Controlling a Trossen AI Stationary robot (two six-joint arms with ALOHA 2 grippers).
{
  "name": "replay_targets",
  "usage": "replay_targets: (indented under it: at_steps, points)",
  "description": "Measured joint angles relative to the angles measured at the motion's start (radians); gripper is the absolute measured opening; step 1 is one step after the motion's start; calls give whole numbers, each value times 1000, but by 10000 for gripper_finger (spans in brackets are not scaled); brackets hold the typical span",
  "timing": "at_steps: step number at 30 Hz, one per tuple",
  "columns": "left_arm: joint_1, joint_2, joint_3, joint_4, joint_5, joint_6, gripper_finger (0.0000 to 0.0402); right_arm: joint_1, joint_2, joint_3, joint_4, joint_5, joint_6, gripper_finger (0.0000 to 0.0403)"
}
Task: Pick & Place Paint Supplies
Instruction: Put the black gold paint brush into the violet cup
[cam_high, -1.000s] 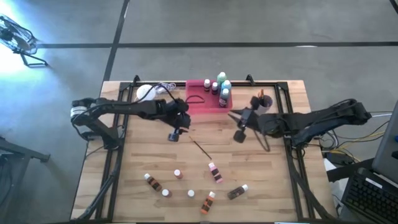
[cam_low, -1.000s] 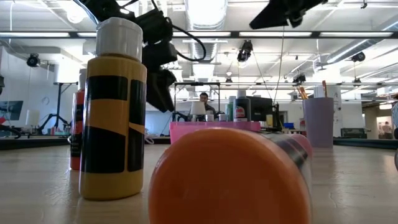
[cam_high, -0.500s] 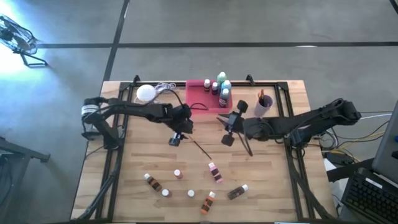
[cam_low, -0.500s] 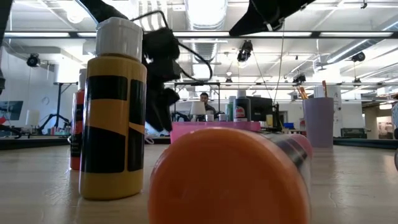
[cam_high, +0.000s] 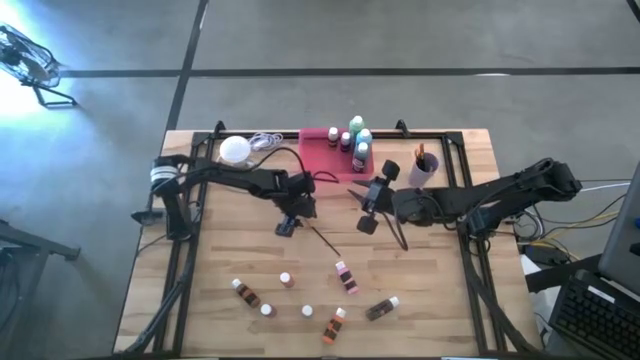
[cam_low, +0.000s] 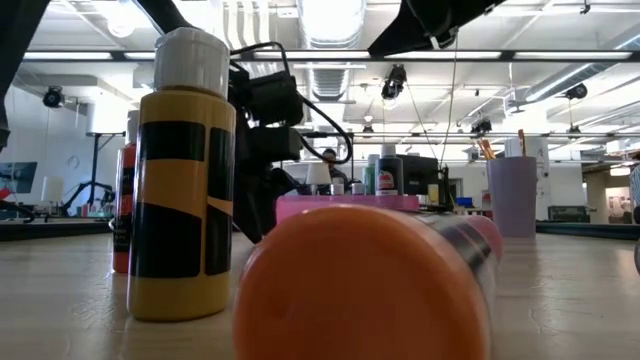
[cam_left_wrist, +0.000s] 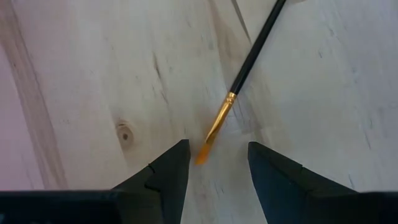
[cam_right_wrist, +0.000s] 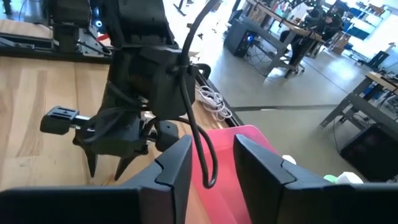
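Note:
A thin dark-handled paintbrush (cam_high: 318, 238) lies flat on the table; the left wrist view shows its gold ferrule and orange bristles (cam_left_wrist: 214, 127). My left gripper (cam_left_wrist: 214, 163) is open, low over the table, with one finger on each side of the bristle tip, touching nothing (cam_high: 289, 221). My right gripper (cam_high: 365, 210) is open and empty, hovering right of the brush and near the pink tray (cam_high: 322, 160); its fingers show in its own wrist view (cam_right_wrist: 211, 163). Several small white-capped bottles (cam_high: 286, 280) stand or lie near the table's near edge.
Green and blue bottles (cam_high: 358, 135) stand in the tray's far right corner. A cup holding brushes (cam_high: 423, 168) stands right of the tray. The white globe lamp (cam_high: 233, 149) and its cord lie at the far left. In the low view a yellow-and-black bottle (cam_low: 180, 180) and a lying orange bottle (cam_low: 370, 290) fill the foreground.
My left gripper has moved down to the paintbrush's bristle end. My right gripper has moved left toward the table's middle, then kept still. The brush and bottles have stayed where they were.

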Motion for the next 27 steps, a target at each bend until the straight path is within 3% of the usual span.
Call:
replay_targets:
  at_steps: [8, 15, 22, 27]
  points:
    - [0, 23, 11, -2, -3, -3, 159, 0, 0, -1, 0, 0, 0, 133]
    - [1, 23, 10, 5, -12, -11, 86, 0, 0, -1, -1, 0, 0, 141]
    - [0, 24, 9, 5, -13, -6, 10, 0, 0, -1, -7, 1, 0, 118]
    - [0, 24, 10, 2, -12, 9, 5, 0, 0, -1, -7, 1, 3, 94]
